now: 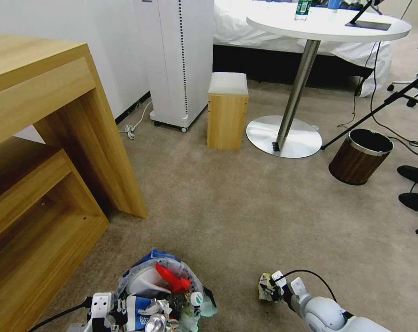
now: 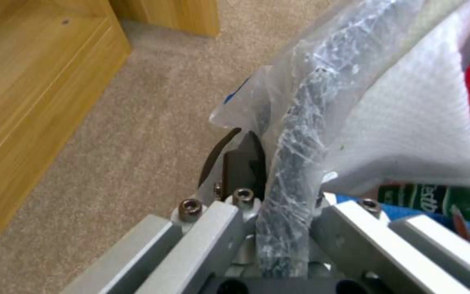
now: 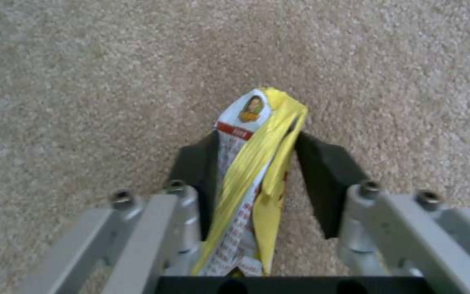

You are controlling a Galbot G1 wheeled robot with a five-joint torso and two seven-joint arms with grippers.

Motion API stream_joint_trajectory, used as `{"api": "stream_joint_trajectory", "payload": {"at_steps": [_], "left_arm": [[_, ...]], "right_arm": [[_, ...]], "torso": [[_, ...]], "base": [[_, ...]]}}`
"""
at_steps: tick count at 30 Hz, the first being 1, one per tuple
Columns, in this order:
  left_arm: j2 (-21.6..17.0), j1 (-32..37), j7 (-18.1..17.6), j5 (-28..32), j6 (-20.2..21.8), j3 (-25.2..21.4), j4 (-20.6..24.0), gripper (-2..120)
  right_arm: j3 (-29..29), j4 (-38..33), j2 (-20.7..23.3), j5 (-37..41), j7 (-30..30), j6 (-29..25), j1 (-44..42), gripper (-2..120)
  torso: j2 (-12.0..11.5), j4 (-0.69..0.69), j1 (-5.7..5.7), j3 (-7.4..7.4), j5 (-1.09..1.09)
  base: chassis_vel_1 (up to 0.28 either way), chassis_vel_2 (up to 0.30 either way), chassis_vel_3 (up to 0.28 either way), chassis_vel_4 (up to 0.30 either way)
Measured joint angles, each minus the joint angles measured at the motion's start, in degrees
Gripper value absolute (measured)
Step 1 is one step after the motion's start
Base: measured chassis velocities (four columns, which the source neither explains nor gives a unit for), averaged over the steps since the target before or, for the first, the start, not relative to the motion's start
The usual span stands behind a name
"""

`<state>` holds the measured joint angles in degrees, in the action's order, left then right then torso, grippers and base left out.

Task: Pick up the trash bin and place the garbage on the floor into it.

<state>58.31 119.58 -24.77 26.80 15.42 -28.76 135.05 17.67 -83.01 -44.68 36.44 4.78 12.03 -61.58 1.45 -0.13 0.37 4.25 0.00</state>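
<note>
— Where's your trash bin (image 1: 165, 288)?
— Bottom centre of the head view, your left gripper (image 2: 278, 192) clenched on its rim to carry it.
— And the right gripper (image 3: 257, 163)?
— Lower right, closing on a yellow wrapper (image 3: 249, 179), presumably bound for the bin.

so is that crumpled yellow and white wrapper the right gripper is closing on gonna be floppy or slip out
Probably floppy: the crumpled yellow and white wrapper looks like thin creased film, folded flat between the right gripper's dark pads. Likely very light. It may slip, since only a narrow folded strip lies between the closing pads and the printed film looks smooth.
</note>
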Motion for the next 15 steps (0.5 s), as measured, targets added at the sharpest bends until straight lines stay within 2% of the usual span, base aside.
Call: {"api": "stream_joint_trajectory", "payload": {"at_steps": [9,11,13,15], "left_arm": [[-0.1,-0.4,0.0,0.8,-0.2,-0.3,0.1,0],[-0.5,-0.5,-0.1,1.2,-0.1,-0.5,0.3,0],[-1.9,-1.1,-0.8,2.9,0.0,-1.4,0.9,0],[-2.3,-1.3,-0.9,3.4,0.0,-1.6,1.0,0]], "right_arm": [[1.4,0.0,-0.4,2.1,0.4,-1.1,3.1,0],[0.9,-0.9,-0.1,2.4,0.0,-1.5,3.3,0],[-1.5,-4.3,1.3,3.1,-3.0,-4.9,4.1,0],[-2.0,-5.3,1.6,3.2,-3.9,-6.1,4.4,0]], "torso": [[0.0,0.01,0.0,0.0,0.01],[0.0,0.01,0.0,0.0,0.02],[0.0,0.0,0.0,0.0,0.0],[0.0,0.0,0.0,0.0,-0.01]], "base": [[0.0,0.0,0.0,0.0],[0.0,0.0,0.0,0.0],[0.0,0.0,0.0,0.0],[0.0,0.0,0.0,0.0]]}}
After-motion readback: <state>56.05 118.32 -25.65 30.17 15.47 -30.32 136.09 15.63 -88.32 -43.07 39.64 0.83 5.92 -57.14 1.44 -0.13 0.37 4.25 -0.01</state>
